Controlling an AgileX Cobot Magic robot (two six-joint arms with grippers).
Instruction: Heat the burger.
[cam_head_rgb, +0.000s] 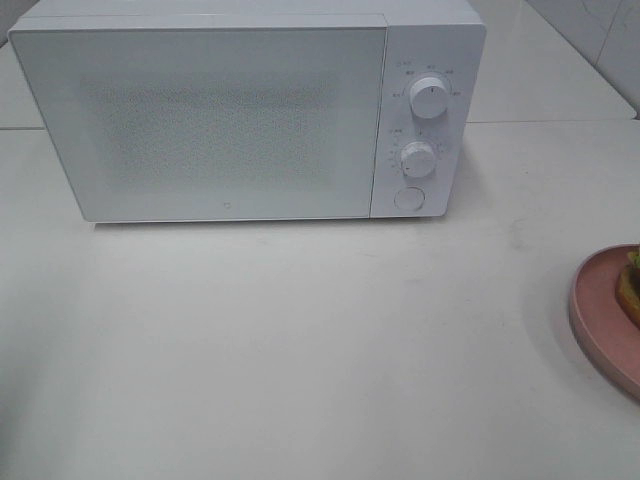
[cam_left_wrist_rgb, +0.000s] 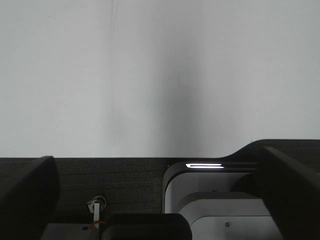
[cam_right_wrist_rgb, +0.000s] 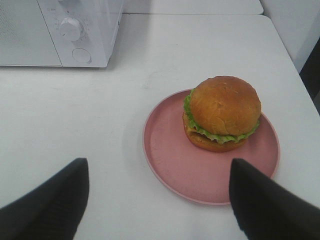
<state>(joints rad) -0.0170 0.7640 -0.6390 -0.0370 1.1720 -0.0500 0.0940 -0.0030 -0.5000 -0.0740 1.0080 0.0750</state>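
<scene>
Two jobs ahead. From high up, the microwave (cam_head_rgb: 245, 115) door is closed and the burger (cam_head_rgb: 632, 285) peeks in at the right edge. My left gripper (cam_left_wrist_rgb: 160, 200) spreads wide over bare table, holding nothing. My right gripper (cam_right_wrist_rgb: 157, 200) gapes, empty, above the burger on its pink plate (cam_right_wrist_rgb: 170, 160). I'd open that door first.

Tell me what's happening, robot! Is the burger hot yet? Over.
Both claws open, holding nothing. Burger sits on the pink plate, right claw above it. Microwave door shut, must open first. Over.
</scene>
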